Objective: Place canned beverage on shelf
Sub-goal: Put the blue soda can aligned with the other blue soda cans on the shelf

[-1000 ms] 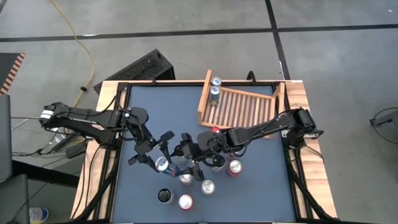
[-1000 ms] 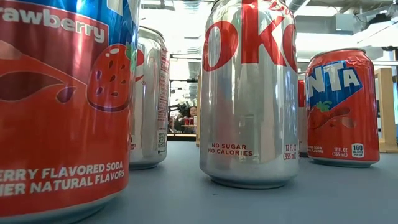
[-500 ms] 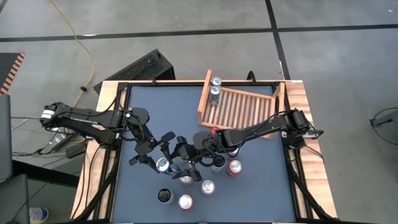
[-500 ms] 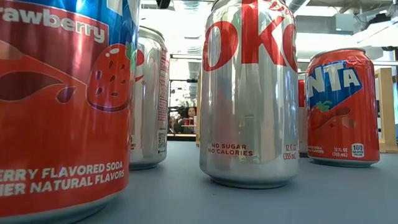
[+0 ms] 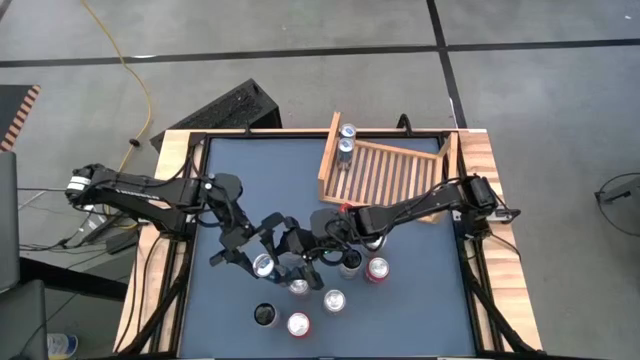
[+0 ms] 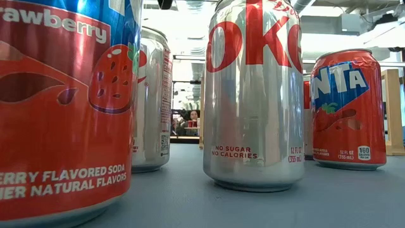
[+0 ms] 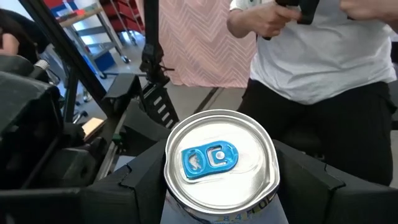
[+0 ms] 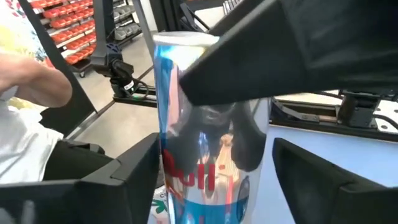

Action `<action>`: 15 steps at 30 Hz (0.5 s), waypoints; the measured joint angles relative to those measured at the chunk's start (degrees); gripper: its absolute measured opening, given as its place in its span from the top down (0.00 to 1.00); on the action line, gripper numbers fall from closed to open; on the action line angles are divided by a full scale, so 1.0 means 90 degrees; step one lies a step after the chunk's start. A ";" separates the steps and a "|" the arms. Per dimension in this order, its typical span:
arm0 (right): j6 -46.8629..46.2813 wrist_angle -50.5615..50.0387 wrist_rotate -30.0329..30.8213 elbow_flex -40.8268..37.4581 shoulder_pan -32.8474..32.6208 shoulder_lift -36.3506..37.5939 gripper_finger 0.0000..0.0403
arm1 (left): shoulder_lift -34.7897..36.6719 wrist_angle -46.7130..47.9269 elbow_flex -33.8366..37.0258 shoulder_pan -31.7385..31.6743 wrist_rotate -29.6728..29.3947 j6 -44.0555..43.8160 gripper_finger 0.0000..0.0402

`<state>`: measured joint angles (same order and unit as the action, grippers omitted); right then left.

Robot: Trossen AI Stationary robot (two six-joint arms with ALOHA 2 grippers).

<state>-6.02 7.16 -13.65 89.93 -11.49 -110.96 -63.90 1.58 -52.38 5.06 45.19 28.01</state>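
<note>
Near the table's middle, the left gripper (image 5: 258, 252) is clenched on a slim blue can (image 7: 219, 163), and the right gripper (image 5: 297, 262) straddles it with fingers spread, probably for a handover toward the shelf (image 5: 385, 172) at the far right.

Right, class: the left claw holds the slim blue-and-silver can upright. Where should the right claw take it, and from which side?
Probably the slim can's lower body, approached level from the side, with the right claw straddling its round wall. The left claw clamps the upper part near the rim, so only the wall below is free.
</note>
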 joint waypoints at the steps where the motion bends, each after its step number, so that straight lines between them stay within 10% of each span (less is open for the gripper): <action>1: 0.0002 0.0002 0.0000 0.0000 0.0000 0.0000 0.32 | 0.0000 -0.0002 0.0000 0.0000 0.0000 0.0000 0.44; 15: 0.0035 -0.0028 -0.0044 0.0000 -0.0039 0.0002 0.63 | 0.0000 -0.0010 0.0000 0.0002 -0.0033 -0.0007 0.44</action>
<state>-5.71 6.91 -14.05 89.93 -11.84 -110.93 -63.90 1.50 -52.38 5.08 44.90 27.95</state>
